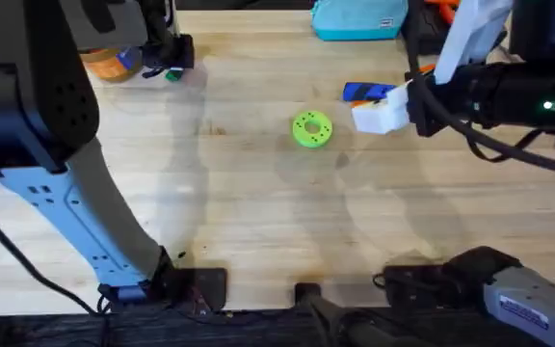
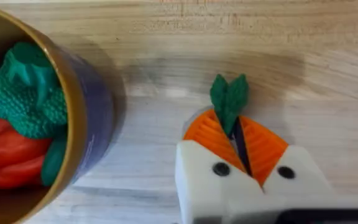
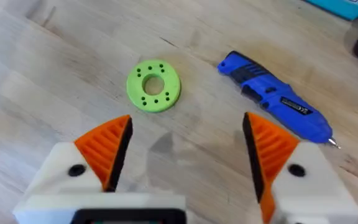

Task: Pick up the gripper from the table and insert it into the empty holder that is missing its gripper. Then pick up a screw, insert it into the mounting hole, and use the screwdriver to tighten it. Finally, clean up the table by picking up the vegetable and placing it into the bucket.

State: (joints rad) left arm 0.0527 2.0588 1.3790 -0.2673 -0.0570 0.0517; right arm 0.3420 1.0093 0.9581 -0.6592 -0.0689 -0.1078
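Note:
My left gripper [image 2: 235, 134] is shut on the vegetable [image 2: 229, 99], a small dark-green leafy piece that sticks out past the orange pads. It sits just beside the bucket [image 2: 73, 118], an orange tub with a tan rim that holds green and red toy food. Overhead, the vegetable [image 1: 173, 74] and left gripper [image 1: 162, 67] lie at the far left, right of the bucket [image 1: 104, 63]. My right gripper [image 3: 185, 146] is open over bare wood, near the blue screwdriver [image 3: 272, 102]. Overhead, the right gripper [image 1: 382, 116] is just below the screwdriver [image 1: 369, 92]. The loose gripper, holder and screw are out of view.
A lime-green disc with holes [image 1: 312, 128] lies mid-table, also ahead of my right fingers as the disc [image 3: 153, 85]. A teal pouch [image 1: 359, 19] stands at the back edge. The left arm's link [image 1: 75, 202] crosses the left side.

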